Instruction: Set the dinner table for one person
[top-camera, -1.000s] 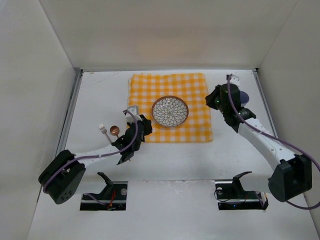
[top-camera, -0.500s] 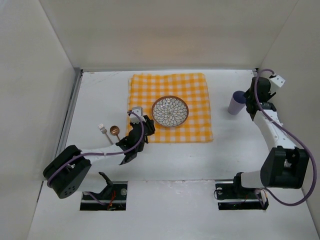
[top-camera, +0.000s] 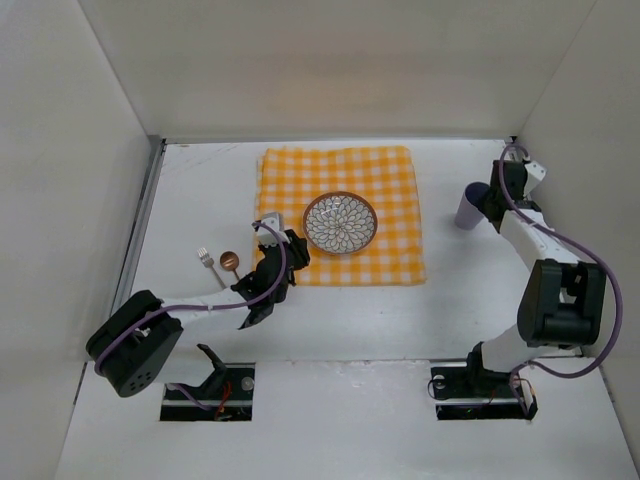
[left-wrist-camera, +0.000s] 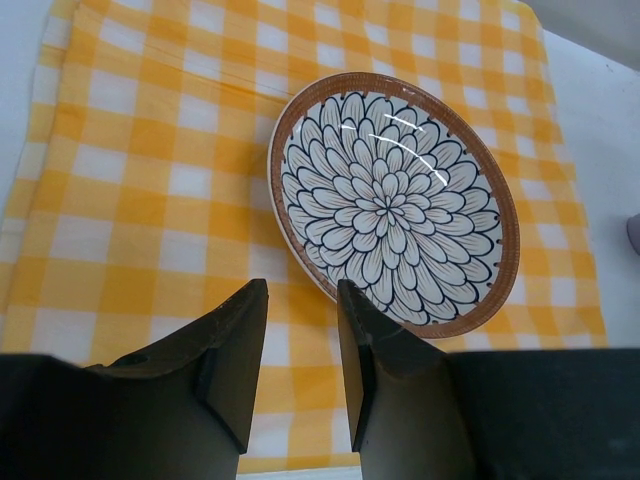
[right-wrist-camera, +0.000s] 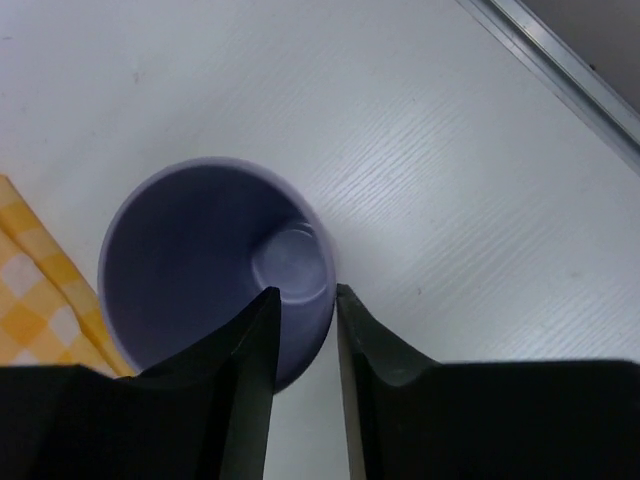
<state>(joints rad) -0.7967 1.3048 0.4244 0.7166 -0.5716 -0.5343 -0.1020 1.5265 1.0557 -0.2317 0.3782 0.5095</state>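
- The dinner table (top-camera: 350, 320), a large matte white tabletop, fills the floor of the white-walled enclosure and lies under every item.
- Near the left edge, a small silver metal fork (top-camera: 206, 259) and a copper-brown round-bowled spoon (top-camera: 229, 261) lie side by side on the bare top.
- The left arm reaches from the near left corner toward the centre, elbow high above the surface. Its wrist is at the near left corner of the yellow-and-white checked cloth (top-camera: 380, 170).
- The left gripper (left-wrist-camera: 300, 290) points at the cloth. Its dark fingers (left-wrist-camera: 235, 350) stand slightly apart with nothing between them.
- A round glossy ceramic plate (left-wrist-camera: 395, 205) sits on the cloth. It has a dark petal pattern and a brown rim.
- A smooth lilac tapered cup (right-wrist-camera: 210, 270) stands upright on the bare top, right of the cloth near the right edge.
- The right arm folds up steeply along the right edge, its wrist bent down over the cup.
- The right gripper (right-wrist-camera: 305, 292) straddles the cup's rim, one finger inside and one outside. I cannot tell whether they pinch the wall.
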